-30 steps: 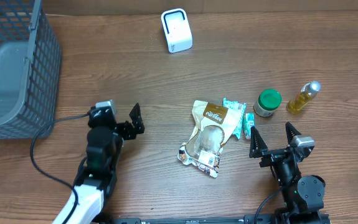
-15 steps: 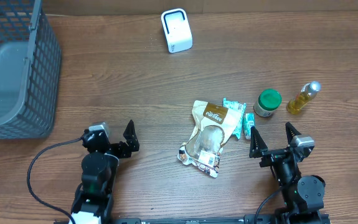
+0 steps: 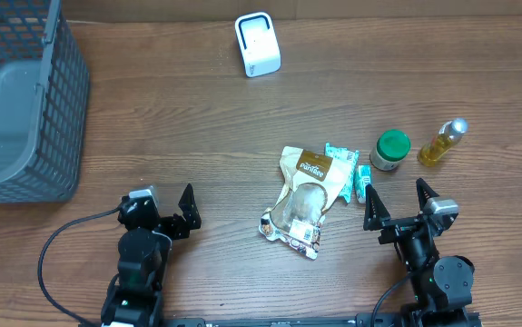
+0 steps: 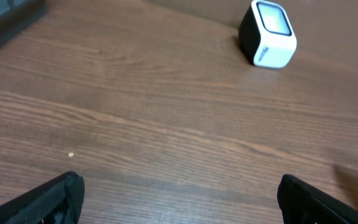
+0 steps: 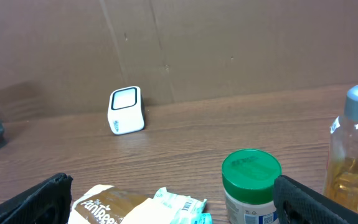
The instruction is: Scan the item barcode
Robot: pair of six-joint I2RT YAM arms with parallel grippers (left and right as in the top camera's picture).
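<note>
Mid-table: tan snack pouch [image 3: 302,195], flat, clear window | left tool [image 4: 179,196] wide | right tool [image 3: 395,198] wide

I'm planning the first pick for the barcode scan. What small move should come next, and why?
Probably ease the right pincer forward onto the jar. The pincer stands open and empty, the jar sits upright just ahead of it between its fingers' lines, and no item is yet at the scanner at the far edge.

The overhead camera looked straight down at the table [image 3: 197,118]. Both wrist cameras sat low, sharing the far scanner [image 4: 268,34].
</note>
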